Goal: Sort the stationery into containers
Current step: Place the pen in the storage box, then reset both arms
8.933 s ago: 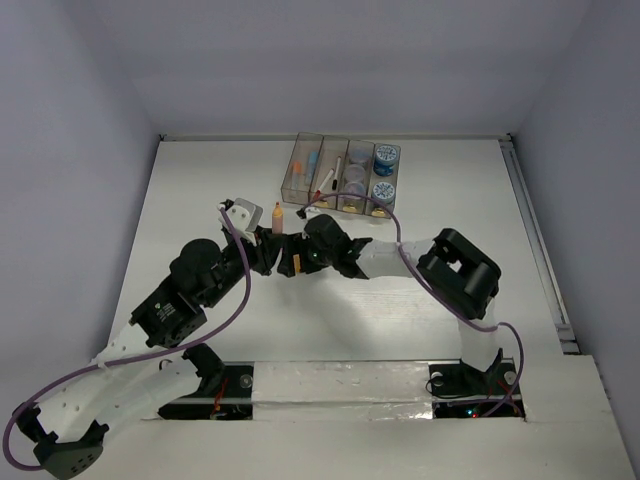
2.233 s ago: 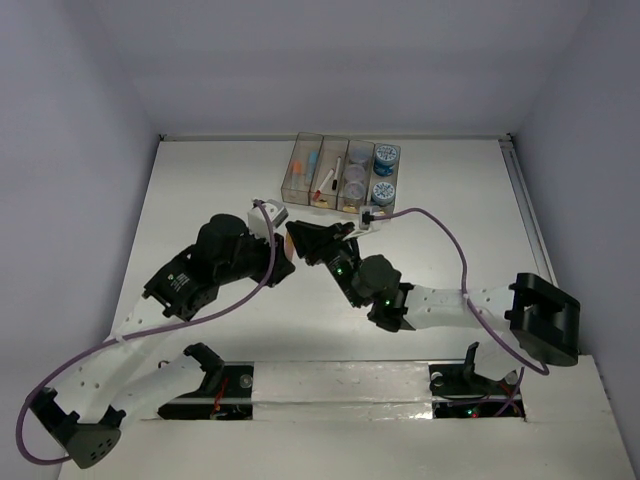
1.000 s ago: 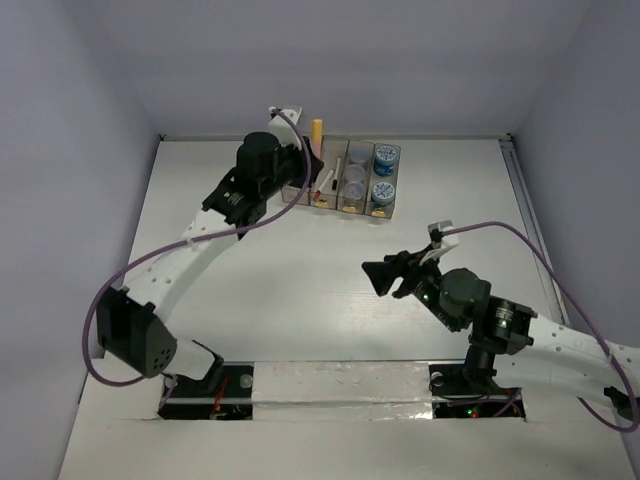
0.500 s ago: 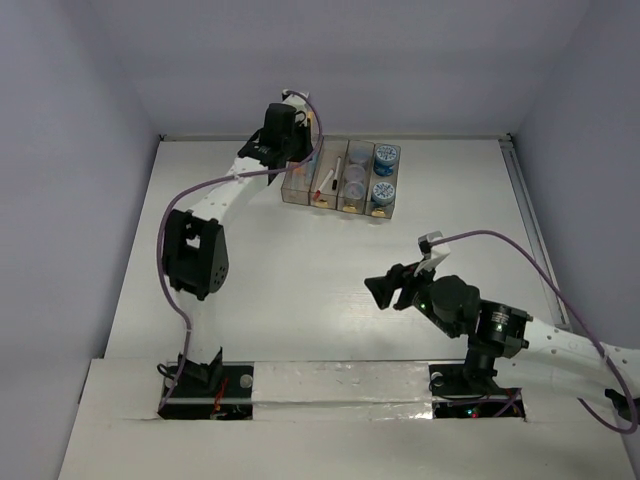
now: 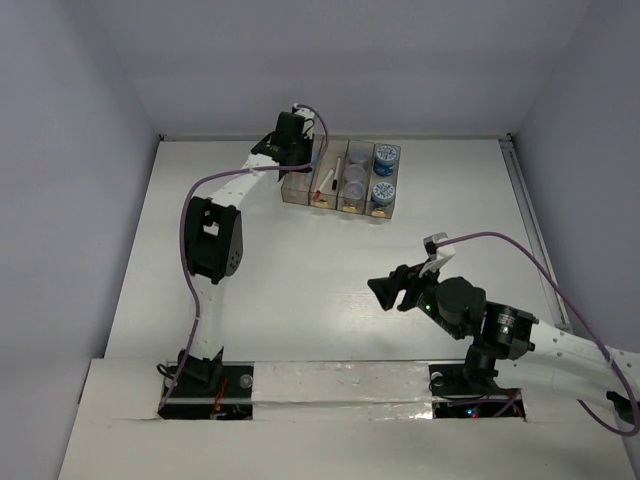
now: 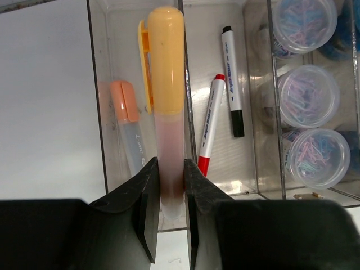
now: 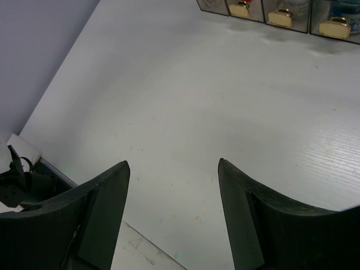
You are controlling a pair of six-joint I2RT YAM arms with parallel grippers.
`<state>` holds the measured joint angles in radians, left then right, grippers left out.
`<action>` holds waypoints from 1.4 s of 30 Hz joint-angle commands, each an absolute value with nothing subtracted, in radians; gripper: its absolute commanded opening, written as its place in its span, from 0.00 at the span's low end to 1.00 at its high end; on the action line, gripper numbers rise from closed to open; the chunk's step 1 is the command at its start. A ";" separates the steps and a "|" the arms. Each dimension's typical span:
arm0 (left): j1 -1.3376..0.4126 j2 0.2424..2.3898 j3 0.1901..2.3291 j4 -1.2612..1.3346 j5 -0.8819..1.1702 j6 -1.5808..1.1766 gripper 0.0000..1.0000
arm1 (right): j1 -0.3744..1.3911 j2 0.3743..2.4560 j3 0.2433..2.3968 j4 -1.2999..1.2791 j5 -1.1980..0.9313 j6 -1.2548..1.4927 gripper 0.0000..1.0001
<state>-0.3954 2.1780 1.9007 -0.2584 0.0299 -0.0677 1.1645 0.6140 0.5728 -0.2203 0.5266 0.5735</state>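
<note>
Left wrist view: left gripper (image 6: 169, 191) clamped on an orange marker (image 6: 166, 84) over the end bin (image 6: 97, 84), where a smaller marker (image 6: 128, 129) lies; right gripper (image 7: 172, 164) gapes wide above the table (image 7: 185, 84)

The right wrist view's top edge cuts off the containers (image 7: 264, 7).

The fingers (image 6: 147, 209) pinch an orange marker (image 6: 167, 84) by its near end over the left bin (image 6: 97, 112), where a smaller marker (image 6: 128, 132) lies. The next bin (image 6: 201, 45) holds a red pen (image 6: 208, 126) and a black pen (image 6: 232, 79). Clear jars (image 6: 308, 101) sit further right.
</note>
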 commanded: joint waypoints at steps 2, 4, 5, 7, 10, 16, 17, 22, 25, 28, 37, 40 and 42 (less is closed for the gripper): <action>-0.390 2.171 1.959 -0.270 0.011 -0.051 0.04 | 1.161 0.609 0.563 -0.207 0.522 0.580 0.70; -0.390 2.171 1.953 -0.268 -0.029 -0.049 0.07 | 1.161 0.607 0.568 -0.203 0.512 0.581 0.70; -0.390 2.169 1.948 -0.268 -0.034 -0.048 0.10 | 1.161 0.606 0.568 -0.201 0.508 0.581 0.70; -0.390 2.169 1.947 -0.268 -0.040 -0.043 0.11 | 1.161 0.601 0.571 -0.196 0.500 0.581 0.70; -0.380 2.175 1.959 -0.273 -0.040 -0.041 0.14 | 1.161 0.588 0.574 -0.199 0.503 0.586 0.70; -0.380 2.184 1.980 -0.284 -0.048 -0.038 0.28 | 1.161 0.594 0.566 -0.189 0.497 0.592 0.70; -0.380 2.181 1.982 -0.287 -0.051 -0.040 0.34 | 1.161 0.597 0.565 -0.187 0.495 0.591 0.70; -0.380 2.164 1.987 -0.284 -0.054 -0.041 0.48 | 1.161 0.607 0.565 -0.183 0.494 0.588 0.70; -0.380 2.140 1.982 -0.282 -0.058 -0.046 0.50 | 1.161 0.601 0.560 -0.179 0.499 0.586 0.70; -0.380 2.085 1.973 -0.268 -0.040 -0.069 0.51 | 1.161 0.581 0.552 -0.178 0.511 0.584 0.70; -0.400 1.771 1.850 -0.207 0.142 -0.181 0.99 | 1.161 0.532 0.598 -0.250 0.607 0.555 0.75; -0.422 1.547 1.703 -0.137 0.176 -0.210 0.99 | 1.161 0.506 0.639 -0.304 0.652 0.539 1.00; -0.422 1.453 1.608 -0.123 0.178 -0.213 0.99 | 1.161 0.488 0.658 -0.308 0.670 0.517 1.00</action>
<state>-0.4061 1.6310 1.7138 -0.2028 0.1207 -0.1768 1.1645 0.5213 0.5827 -0.2878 0.5957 0.5564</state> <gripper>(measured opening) 0.990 0.989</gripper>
